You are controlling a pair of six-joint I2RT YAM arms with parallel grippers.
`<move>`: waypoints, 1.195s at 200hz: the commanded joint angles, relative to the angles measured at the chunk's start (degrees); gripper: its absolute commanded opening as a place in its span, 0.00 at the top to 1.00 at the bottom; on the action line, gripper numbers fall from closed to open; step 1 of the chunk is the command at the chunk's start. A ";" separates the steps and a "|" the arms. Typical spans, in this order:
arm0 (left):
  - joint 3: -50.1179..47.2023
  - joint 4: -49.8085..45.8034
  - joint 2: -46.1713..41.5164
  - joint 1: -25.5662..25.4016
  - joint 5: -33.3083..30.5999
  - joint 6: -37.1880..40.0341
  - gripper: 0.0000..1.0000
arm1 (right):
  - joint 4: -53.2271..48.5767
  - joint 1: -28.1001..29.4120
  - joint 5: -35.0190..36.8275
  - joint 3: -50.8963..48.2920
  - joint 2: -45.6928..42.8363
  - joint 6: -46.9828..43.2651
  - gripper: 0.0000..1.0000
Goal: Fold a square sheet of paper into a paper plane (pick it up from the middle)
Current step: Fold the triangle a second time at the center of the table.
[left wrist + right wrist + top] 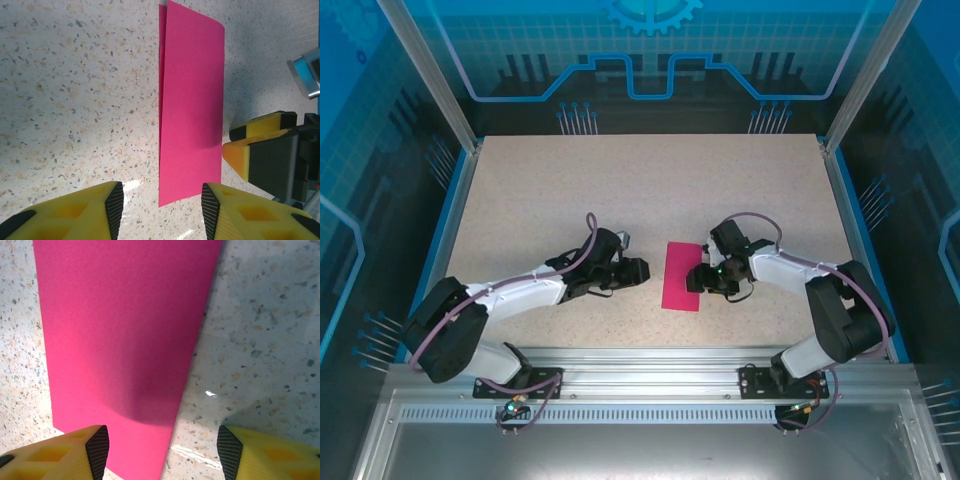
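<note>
Yellow plastic fingers (65, 452) with black ribbed pads sit closest to us in the right wrist view. They belong to the right end effector (162, 445), and they stand well apart, clamped on nothing. Beneath them lies the magenta-pink square sheet of paper (125, 330), flat on the speckled beige bench (260, 340). Its near corner passes under the finger on the left of that view, while the other finger hangs over bare bench beside the sheet's long edge.

From the left wrist camera we see the left end effector (160, 200), its two yellow fingers likewise apart and holding nothing. The paper's near short edge lies in the gap between their tips, toward the finger on the right of that view. The sheet shows here as a narrow rectangle. Along its left long edge a thin sliver of a second layer peeks out, so we read it as folded in half. Just beside its right long edge are the right end effector's yellow fingers, low over the bench; whether they touch the paper we cannot tell.

From above, the paper rests near the bench's middle, between the two end effectors. The left one is a little apart from it and the right one is at its edge.
</note>
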 commanded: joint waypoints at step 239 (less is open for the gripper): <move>-0.20 -3.97 -1.46 1.14 -2.54 0.94 0.49 | -4.60 8.47 3.08 11.16 4.69 1.89 0.41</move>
